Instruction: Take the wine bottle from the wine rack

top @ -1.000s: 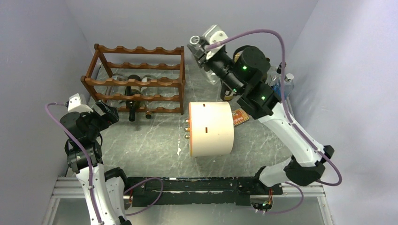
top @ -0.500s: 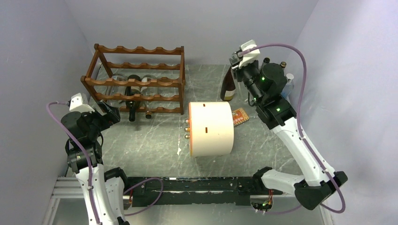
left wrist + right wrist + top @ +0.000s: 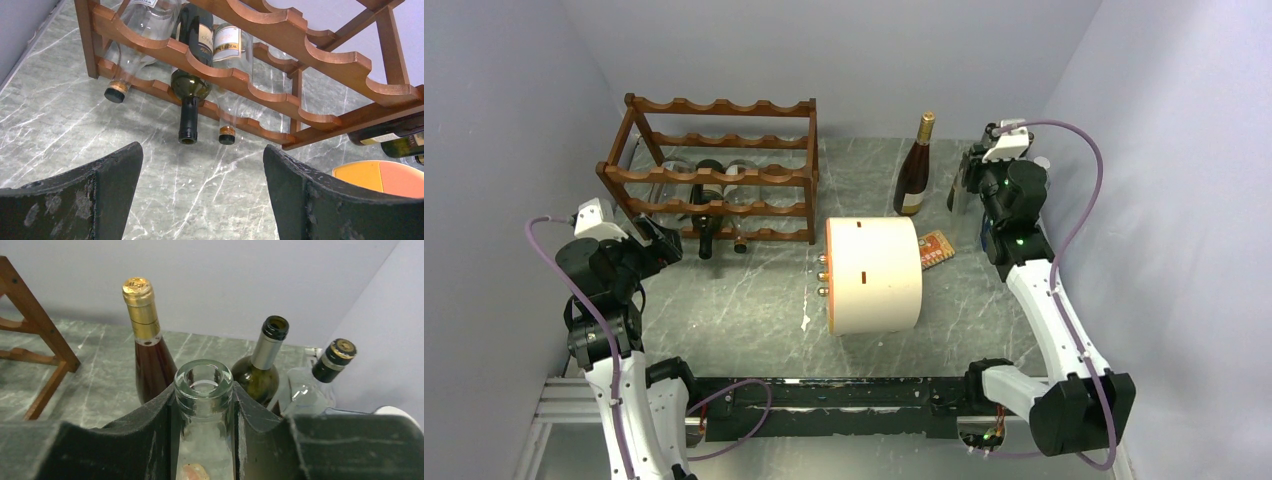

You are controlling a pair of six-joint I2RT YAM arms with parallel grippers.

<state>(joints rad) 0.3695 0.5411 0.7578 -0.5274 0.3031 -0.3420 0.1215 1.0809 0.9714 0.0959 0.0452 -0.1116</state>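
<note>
The reddish-brown wine rack (image 3: 724, 175) stands at the back left and fills the top of the left wrist view (image 3: 235, 75). On its lower tier lie a dark green wine bottle (image 3: 190, 95) between two clear bottles (image 3: 120, 90), necks toward me. My left gripper (image 3: 659, 245) is open and empty in front of the rack's left end, jaws wide apart (image 3: 201, 150). My right gripper (image 3: 964, 185) is at the back right, shut on the neck of an upright clear glass bottle (image 3: 203, 377).
A cream cylinder (image 3: 874, 275) lies mid-table with an orange packet (image 3: 935, 248) beside it. A red-brown bottle with gold foil (image 3: 914, 170) stands behind it. A green bottle (image 3: 262, 370) and a clear black-capped bottle (image 3: 320, 380) stand by the right wall.
My right arm has swung from the back middle to the back right corner and come down, uncovering the gold-foil bottle. My left arm has barely moved.
</note>
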